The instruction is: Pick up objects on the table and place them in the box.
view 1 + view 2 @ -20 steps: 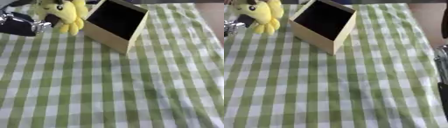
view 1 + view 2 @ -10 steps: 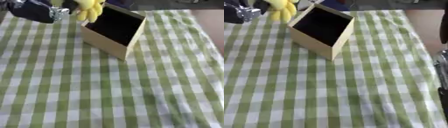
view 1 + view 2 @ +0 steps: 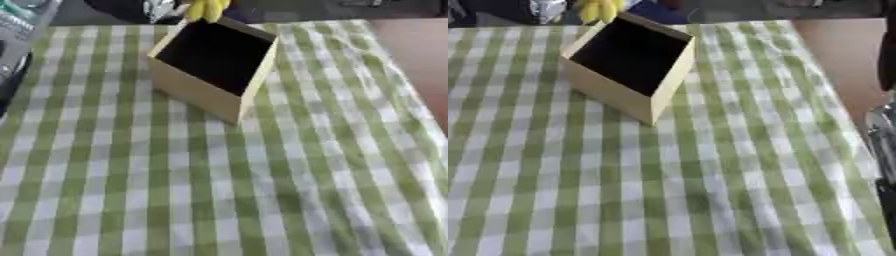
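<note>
My left hand [image 3: 162, 7] is up at the far edge of the table, just behind the box [image 3: 213, 67], showing only as a dark shape with a silver part. A yellow soft toy [image 3: 206, 8] hangs at that hand, above the box's far rim; its lower end comes down close to the rim (whether it touches, I cannot tell). I take the toy to be in my hand's hold, but the fingers themselves are too blurred and cropped to read, so I cannot tell how far they are curled.

The box is pale tan with a dark inside, open at the top, sitting askew on the green-and-white checked cloth [image 3: 262, 190] in the far left part of the table. Nothing shows inside it.

My right hand [image 3: 885, 150] appears only as a dark and silver strip at the right edge of the right eye view, beside the table; its fingers cannot be made out.
</note>
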